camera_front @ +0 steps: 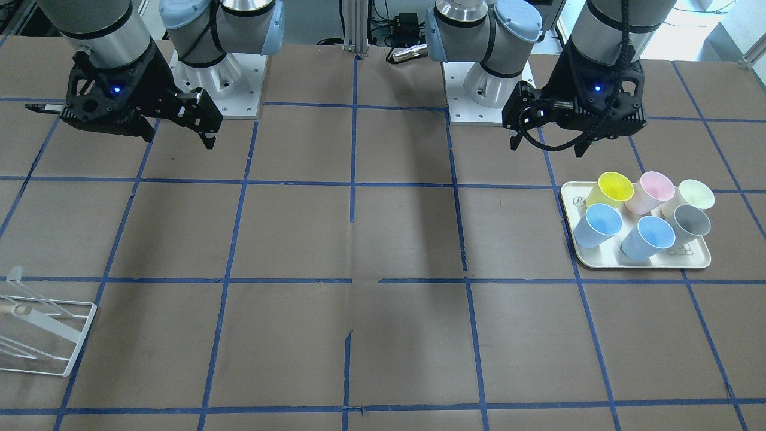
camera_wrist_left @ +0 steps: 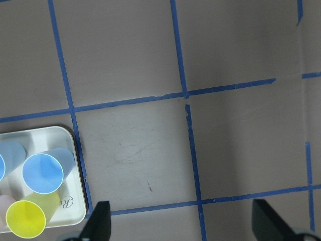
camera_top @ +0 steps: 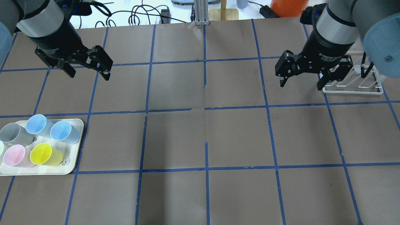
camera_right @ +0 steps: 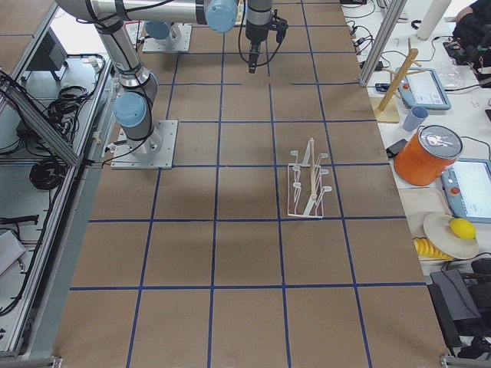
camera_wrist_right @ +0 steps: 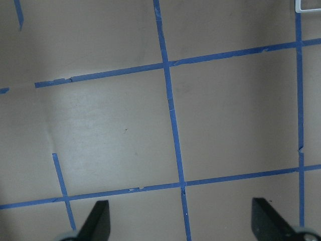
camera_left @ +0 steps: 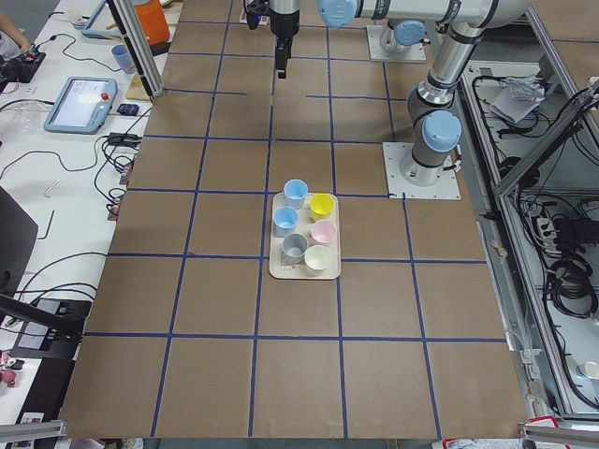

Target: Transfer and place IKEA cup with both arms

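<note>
– Pale-blue plastic tumbler (camera_top: 64,131): location?
– Upright on the cream tray (camera_top: 73,156), beside the yellow cup (camera_top: 43,154). My left gripper (camera_top: 89,73) hangs wide open, empty; my right gripper (camera_top: 301,84) likewise. Descend vertically, clearing neighbours.

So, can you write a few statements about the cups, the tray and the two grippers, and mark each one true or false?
1. The yellow cup stands upright on the tray. True.
2. The left gripper is shut on a cup. False: it is open and holds nothing.
3. The right gripper is open. True.
4. The wire rack stands on the tray. False: it stands on the table, on the robot's right side, apart from the tray.
5. The grey cup lies beside the tray. False: it stands on the tray.
</note>
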